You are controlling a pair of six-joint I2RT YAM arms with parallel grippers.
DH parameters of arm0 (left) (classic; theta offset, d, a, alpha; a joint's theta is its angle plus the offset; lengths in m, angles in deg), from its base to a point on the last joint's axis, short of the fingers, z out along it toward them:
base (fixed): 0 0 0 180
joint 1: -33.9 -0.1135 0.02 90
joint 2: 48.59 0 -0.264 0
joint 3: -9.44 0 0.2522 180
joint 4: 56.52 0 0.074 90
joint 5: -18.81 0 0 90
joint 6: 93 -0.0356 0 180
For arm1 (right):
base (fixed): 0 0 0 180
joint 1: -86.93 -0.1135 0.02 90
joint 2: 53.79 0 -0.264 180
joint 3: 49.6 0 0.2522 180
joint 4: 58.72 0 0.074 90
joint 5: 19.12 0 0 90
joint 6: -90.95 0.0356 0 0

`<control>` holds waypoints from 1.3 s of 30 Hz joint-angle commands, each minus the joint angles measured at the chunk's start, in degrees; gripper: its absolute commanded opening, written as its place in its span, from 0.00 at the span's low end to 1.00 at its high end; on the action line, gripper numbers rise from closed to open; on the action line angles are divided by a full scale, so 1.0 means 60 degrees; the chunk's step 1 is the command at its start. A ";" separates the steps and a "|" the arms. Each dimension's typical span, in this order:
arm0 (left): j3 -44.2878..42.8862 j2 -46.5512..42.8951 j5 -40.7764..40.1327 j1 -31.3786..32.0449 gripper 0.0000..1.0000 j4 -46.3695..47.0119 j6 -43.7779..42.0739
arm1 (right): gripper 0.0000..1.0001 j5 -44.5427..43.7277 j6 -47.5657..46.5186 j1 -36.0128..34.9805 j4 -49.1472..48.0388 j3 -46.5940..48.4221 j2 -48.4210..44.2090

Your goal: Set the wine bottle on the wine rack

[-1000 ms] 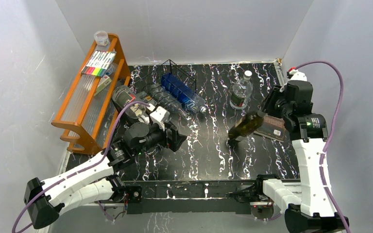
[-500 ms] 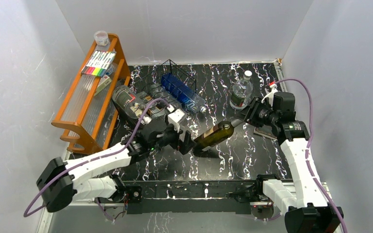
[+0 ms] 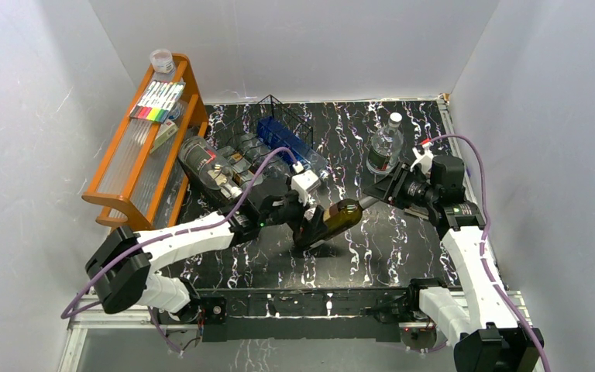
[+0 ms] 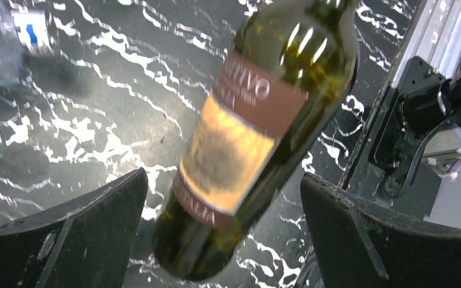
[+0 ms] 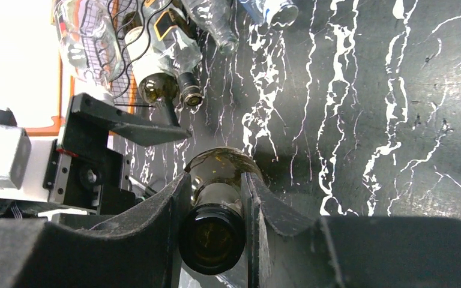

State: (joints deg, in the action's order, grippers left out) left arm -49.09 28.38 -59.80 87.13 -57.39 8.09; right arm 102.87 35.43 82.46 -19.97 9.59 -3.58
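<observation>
While the right gripper [image 5: 216, 183] is clamping the wine bottle [image 4: 246, 132] by its neck, the left gripper [image 4: 223, 183] is straddling its body, fingers wide; a second earlier they were standing well apart.

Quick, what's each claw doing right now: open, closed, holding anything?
Left gripper: open, straddling the bottle, not gripping it.
Right gripper: closed on the bottle's neck, holding it.

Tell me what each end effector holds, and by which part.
Right end effector grips the wine bottle by its neck; left end effector is open around its body, holding nothing.
</observation>
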 commanded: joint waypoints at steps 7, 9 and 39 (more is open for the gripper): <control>-0.1123 0.0731 0.1993 0.0027 0.98 0.0180 -0.0845 | 0.00 0.2229 0.0172 0.0042 -0.1535 -0.0024 -0.0196; -0.1000 0.0740 0.2278 0.0023 0.98 0.0365 -0.0398 | 0.00 0.2340 0.0188 0.0047 -0.1637 -0.0087 -0.0237; -0.0654 0.0153 0.3283 -0.0289 0.12 0.0134 -0.5120 | 0.56 0.3425 -0.0254 0.0049 -0.1074 -0.1004 -0.1153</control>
State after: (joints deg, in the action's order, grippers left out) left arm -47.59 34.57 -38.40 85.43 -56.85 -10.18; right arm 119.13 34.69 82.81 -27.03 2.92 -8.82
